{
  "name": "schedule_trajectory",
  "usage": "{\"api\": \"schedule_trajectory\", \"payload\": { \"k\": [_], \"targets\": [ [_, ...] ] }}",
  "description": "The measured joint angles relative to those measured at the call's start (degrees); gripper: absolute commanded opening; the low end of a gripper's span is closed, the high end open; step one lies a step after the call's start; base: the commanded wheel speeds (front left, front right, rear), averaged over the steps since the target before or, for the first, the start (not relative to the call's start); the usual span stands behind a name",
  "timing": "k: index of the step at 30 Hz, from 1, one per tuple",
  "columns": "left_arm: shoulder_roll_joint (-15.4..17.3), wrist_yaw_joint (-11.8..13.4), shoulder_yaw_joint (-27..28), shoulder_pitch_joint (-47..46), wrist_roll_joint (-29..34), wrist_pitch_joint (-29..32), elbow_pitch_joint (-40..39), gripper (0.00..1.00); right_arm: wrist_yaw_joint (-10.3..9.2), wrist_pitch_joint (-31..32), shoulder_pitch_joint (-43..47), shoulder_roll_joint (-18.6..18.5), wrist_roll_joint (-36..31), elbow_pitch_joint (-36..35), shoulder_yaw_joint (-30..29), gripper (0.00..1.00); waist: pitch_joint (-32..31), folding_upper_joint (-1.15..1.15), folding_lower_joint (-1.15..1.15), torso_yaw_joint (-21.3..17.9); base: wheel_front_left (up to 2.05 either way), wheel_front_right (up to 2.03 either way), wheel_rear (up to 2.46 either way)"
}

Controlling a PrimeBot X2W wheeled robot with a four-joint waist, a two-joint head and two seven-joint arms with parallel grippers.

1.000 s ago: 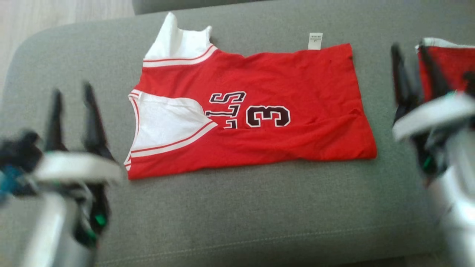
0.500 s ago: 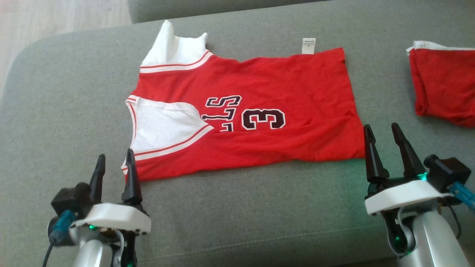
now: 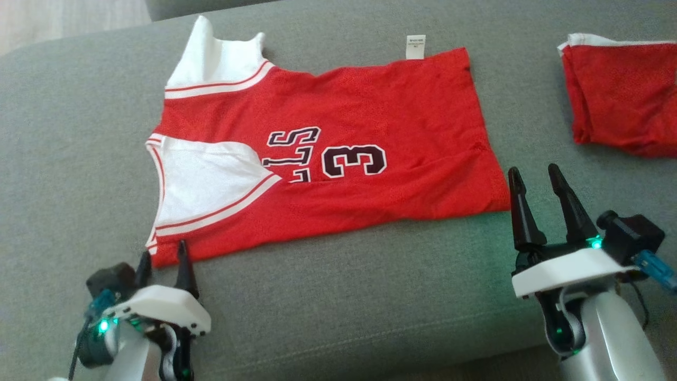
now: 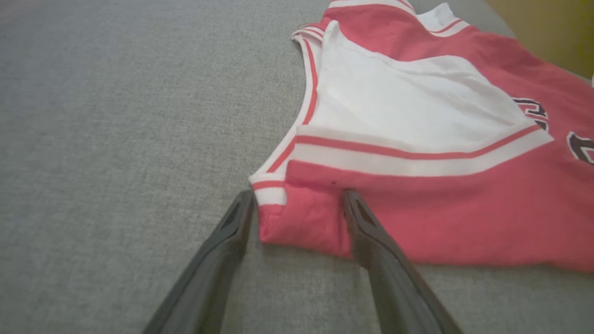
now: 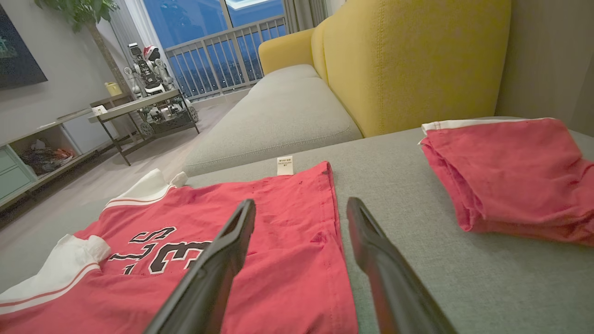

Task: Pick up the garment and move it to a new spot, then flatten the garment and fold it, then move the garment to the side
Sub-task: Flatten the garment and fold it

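The garment (image 3: pixel 370 137), a red jersey with white trim and the number 3, lies folded flat on the grey sofa cushion (image 3: pixel 344 296). My left gripper (image 3: pixel 163 255) is open at the jersey's near left corner. In the left wrist view its fingers (image 4: pixel 232 232) straddle that shoulder corner of the garment (image 4: pixel 417 139), low over the cushion. My right gripper (image 3: pixel 532 173) is open at the near right hem corner. In the right wrist view (image 5: pixel 300 204) the hem edge of the garment (image 5: pixel 278 260) runs between its fingers. Neither gripper holds anything.
A second folded red garment (image 3: pixel 619 95) lies on the cushion to the right, apart from the jersey. Beyond stand a yellow sofa back (image 5: pixel 408 60), another grey seat (image 5: pixel 278 116) and a side table (image 5: pixel 139 106). The cushion's front edge runs just below my grippers.
Both grippers moved from beside the jersey to its near edge, staying open. The left one sank onto the left corner. The camera shifted, sliding the scene up and left.
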Motion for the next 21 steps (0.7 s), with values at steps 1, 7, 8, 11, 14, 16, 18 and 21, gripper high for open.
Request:
{"api": "schedule_trajectory", "payload": {
  "k": [1,7,8,11,14,16,18,21],
  "targets": [
    [0.0,0.3,0.2,-0.5,0.0,0.0,0.7,1.0,0.0,0.0,-0.2,0.0,0.0,0.0,0.0,1.0,0.2,0.0,0.0,-0.2,0.0,0.0,0.0],
    [0.3,0.7,0.7,-3.1,0.0,-0.6,4.3,1.0,0.0,0.0,-0.6,0.0,0.0,0.0,-0.1,1.0,0.6,0.0,0.0,-1.2,0.0,0.0,0.0],
    [0.4,0.6,0.6,-3.5,0.0,-0.6,4.9,0.32,0.0,0.0,-0.6,0.0,0.0,0.1,-0.3,1.0,0.6,0.0,0.0,-1.2,0.0,0.0,0.0],
    [0.9,-0.6,-0.2,-3.9,0.0,-0.6,6.0,0.0,0.0,0.9,-0.6,0.0,0.0,1.5,-0.9,1.0,0.2,0.0,0.0,-1.1,0.0,0.0,0.0],
    [0.8,-0.9,-0.8,-4.1,0.6,-0.6,6.0,0.0,0.0,2.2,-0.6,0.0,2.1,3.9,-1.2,1.0,-0.4,0.0,0.0,-0.7,0.0,0.0,0.0],
    [0.8,-0.9,-0.9,-3.9,1.0,-0.6,5.2,0.0,0.0,3.1,-0.6,0.0,3.8,5.8,-1.4,1.0,-0.7,0.0,0.0,-0.2,0.0,0.0,0.0],
    [0.8,-0.9,-1.1,-3.2,1.7,-0.6,3.3,0.0,0.0,4.0,-0.6,0.1,4.0,8.4,-2.1,1.0,-1.1,0.0,0.0,0.3,0.0,0.0,0.0],
    [0.8,-0.9,-1.4,-1.5,3.1,-0.6,-1.6,0.0,0.0,5.5,-1.1,0.1,6.9,12.7,-2.5,1.0,-1.5,0.0,0.0,1.1,0.0,0.0,0.0]
  ]
}}
